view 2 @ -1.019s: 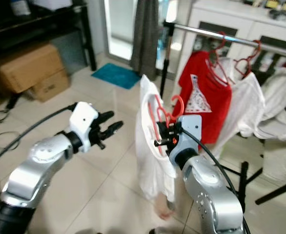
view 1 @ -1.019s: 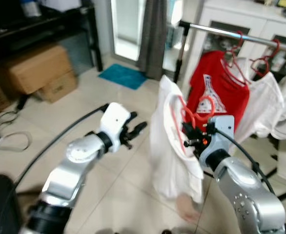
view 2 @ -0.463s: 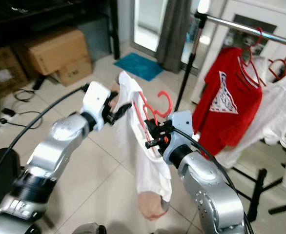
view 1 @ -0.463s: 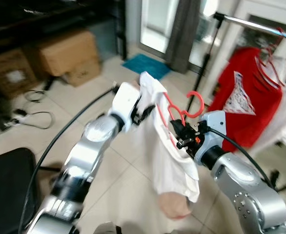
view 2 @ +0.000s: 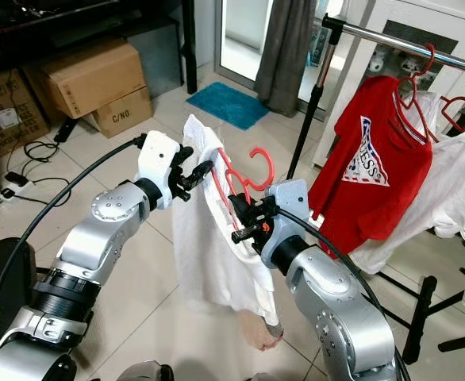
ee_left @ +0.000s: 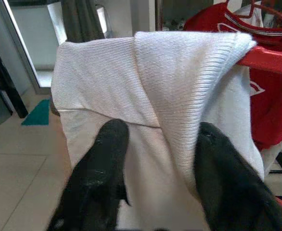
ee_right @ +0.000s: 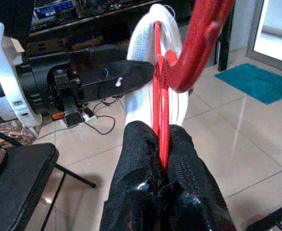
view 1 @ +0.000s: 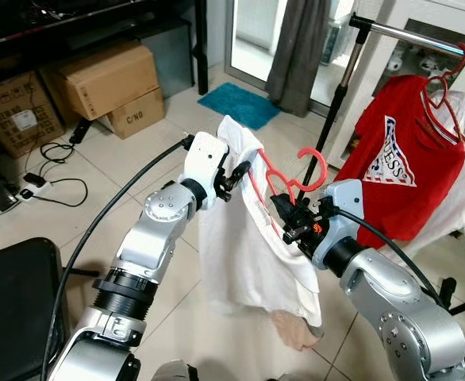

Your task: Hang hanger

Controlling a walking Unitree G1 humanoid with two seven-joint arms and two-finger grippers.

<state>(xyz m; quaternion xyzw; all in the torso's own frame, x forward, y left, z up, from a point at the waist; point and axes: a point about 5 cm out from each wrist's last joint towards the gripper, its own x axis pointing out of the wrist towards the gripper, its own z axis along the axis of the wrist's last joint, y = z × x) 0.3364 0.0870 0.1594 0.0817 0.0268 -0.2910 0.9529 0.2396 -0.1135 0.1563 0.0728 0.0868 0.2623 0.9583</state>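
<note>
The red hanger (view 1: 284, 178) is sitting at the centre of the frame in the head views, carrying a white shirt (view 1: 248, 246) that is draping down toward the tiled floor (view 1: 74, 214). The right gripper (ee_right: 161, 144) is gripping the hanger low on its frame, its jaws clamped together on the red bar; in the right wrist view the bar is running straight up between the two black fingers (ee_right: 140, 144), and the hook is curving above them with the shirt's neckband folded around the bar. The hook is pointing up and free of any rail.

The left gripper (view 1: 234, 176) is sitting at the shirt's upper left shoulder, just left of the hanger. In the left wrist view its jaws are standing apart, one finger (ee_left: 109, 144) on each side of a fold of ribbed white fabric (ee_left: 179, 86); the fabric is lying between them, and contact cannot be confirmed.

The metal clothes rail (view 1: 415, 36) is running across the upper right of the frame, well apart from the held hanger. A red T-shirt (view 1: 403, 163) is hanging from it on another red hanger, with a white garment (view 2: 455, 182) beside it at the right edge. Cardboard boxes (view 1: 105, 83) are standing at the upper left, a teal mat (view 1: 240, 105) is lying at upper centre, and cables (view 1: 46, 171) are trailing at the left.
</note>
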